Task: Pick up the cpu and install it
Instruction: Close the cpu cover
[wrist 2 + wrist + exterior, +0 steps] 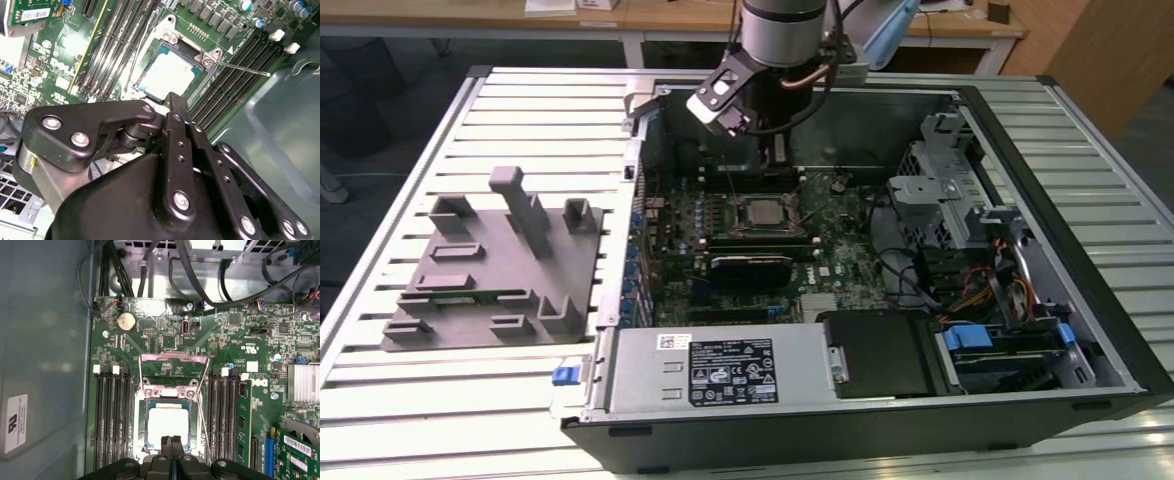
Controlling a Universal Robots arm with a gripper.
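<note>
Wooden desks (654, 15) line the back of the room. In front of them a slatted metal table (454, 420) carries one open computer case (854, 432) lying on its side. At the exterior view's left, one grey plastic holder (494, 270) sits on the slats, well apart from the arm. A silver power supply (720, 370) with a black label fills the lower centre of that frame. Cable bundles and drive bays (1001, 340) crowd the lower right.

The gripper (777, 150) hangs at the upper centre over the green motherboard (841, 240), its two fingers pressed together tip to tip. The cpu (762, 212) lies flat in its socket in the middle of the board, silvery top up.

In the first wrist view the load plate (172, 365) stands hinged open beside the socket. Eight memory slots (112, 415) flank it, four on each side, with white and black latches. One coin cell (126, 321) and one finned heatsink (303, 382), cut off at the frame edge, are also on the board. In the second wrist view one thin retention lever (245, 69) juts out.

The gripper's black body covers the socket's nearest edge in both wrist views. I cannot tell whether the fingertips touch the chip.
</note>
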